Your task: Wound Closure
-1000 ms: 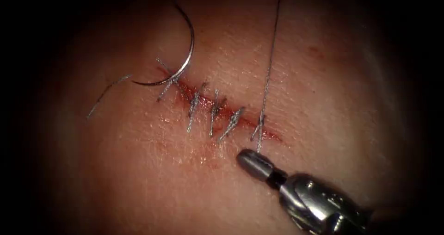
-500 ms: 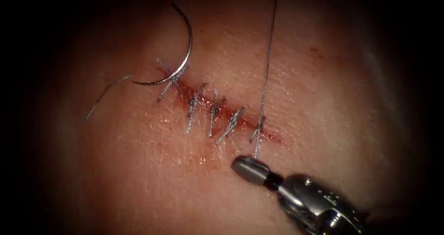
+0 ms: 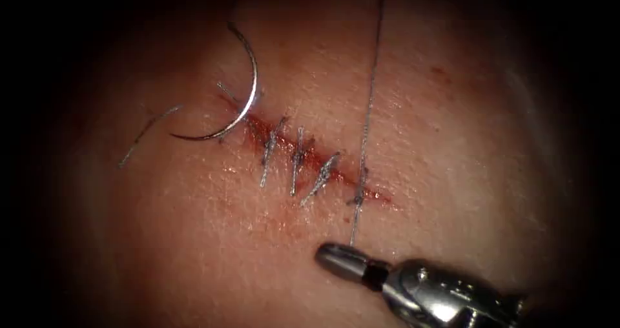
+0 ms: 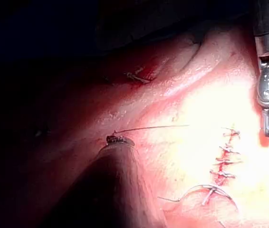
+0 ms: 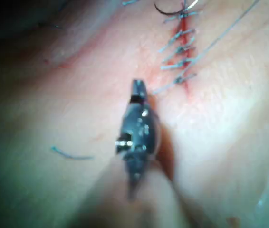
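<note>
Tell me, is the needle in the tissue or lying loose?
Loose. The needle lies on the tissue at the cut's left end, its whole curve exposed, and no tool holds it.

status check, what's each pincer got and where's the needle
Right pincer shut on thread below the cut. Left pincer holds thread too. Needle lies free on tissue at the cut's left end.

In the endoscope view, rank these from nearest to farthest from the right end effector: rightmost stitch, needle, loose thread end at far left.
From the right end effector, which holds the thread:
1. Rightmost stitch, just above the tip, at the right end of the cut.
2. Needle, lying free at the cut's left end.
3. Loose thread end, farther left on the tissue.
</note>
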`<state>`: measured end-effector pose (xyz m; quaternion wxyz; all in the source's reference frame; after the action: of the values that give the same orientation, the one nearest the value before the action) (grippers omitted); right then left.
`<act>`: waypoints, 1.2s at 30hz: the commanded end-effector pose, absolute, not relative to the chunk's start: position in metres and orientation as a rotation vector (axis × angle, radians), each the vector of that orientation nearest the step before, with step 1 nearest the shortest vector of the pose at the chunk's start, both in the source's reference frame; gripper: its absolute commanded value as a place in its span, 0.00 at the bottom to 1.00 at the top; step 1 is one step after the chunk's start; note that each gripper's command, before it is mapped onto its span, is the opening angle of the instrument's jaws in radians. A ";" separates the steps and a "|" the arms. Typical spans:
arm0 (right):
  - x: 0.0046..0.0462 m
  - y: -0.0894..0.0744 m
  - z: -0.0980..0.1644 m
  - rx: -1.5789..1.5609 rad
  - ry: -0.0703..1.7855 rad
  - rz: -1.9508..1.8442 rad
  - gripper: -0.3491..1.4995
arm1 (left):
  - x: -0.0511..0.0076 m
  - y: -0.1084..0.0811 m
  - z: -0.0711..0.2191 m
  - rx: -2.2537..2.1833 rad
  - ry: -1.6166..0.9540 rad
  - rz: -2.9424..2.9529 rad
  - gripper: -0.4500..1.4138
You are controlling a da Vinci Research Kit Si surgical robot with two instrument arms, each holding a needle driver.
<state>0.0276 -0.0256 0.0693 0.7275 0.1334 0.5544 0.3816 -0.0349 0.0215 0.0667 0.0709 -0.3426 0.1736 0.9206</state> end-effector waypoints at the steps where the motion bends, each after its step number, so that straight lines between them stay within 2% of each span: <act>1: 0.0282 -0.026 0.070 0.242 1.203 0.803 0.05 | -0.0356 0.020 0.065 -1.048 0.515 2.779 0.00; 2: 0.0282 -0.026 0.070 0.223 1.200 0.795 0.20 | -0.0356 0.020 0.065 -1.049 0.509 2.777 0.00; 3: 0.0281 -0.026 0.070 0.214 1.197 0.797 0.45 | -0.0357 0.020 0.064 -1.051 0.509 2.784 0.00; 4: 0.0281 -0.026 0.069 0.202 1.197 0.785 0.60 | -0.0356 0.020 0.064 -1.054 0.506 2.786 0.00; 5: 0.0281 -0.026 0.069 0.202 1.197 0.785 0.60 | -0.0356 0.020 0.064 -1.054 0.506 2.786 0.00; 6: 0.0280 -0.026 0.069 0.166 1.196 0.748 0.87 | -0.0356 0.021 0.063 -1.061 0.497 2.789 0.00; 7: 0.0280 -0.026 0.069 0.166 1.196 0.748 0.87 | -0.0356 0.021 0.063 -1.061 0.497 2.789 0.00; 8: 0.0278 -0.025 0.068 0.162 1.192 0.752 0.93 | -0.0354 0.021 0.062 -1.069 0.499 2.796 0.00; 22: 0.0238 -0.020 0.065 0.102 1.107 0.880 0.90 | -0.0337 0.019 0.057 -1.125 0.507 2.778 0.00; 25: 0.0234 -0.018 0.068 0.078 1.091 0.903 0.95 | -0.0337 0.017 0.056 -1.132 0.497 2.779 0.00; 29: 0.0239 -0.016 0.070 0.046 1.074 0.926 0.99 | -0.0335 0.016 0.054 -1.141 0.501 2.784 0.00; 36: 0.0266 -0.015 0.071 0.057 1.089 0.916 0.99 | -0.0331 0.016 0.053 -1.153 0.513 2.779 0.00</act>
<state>0.0262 -0.0145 0.0711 0.7570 0.0247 0.4991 0.4210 -0.0326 0.0163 0.0519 0.0443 -0.3772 0.1687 0.9096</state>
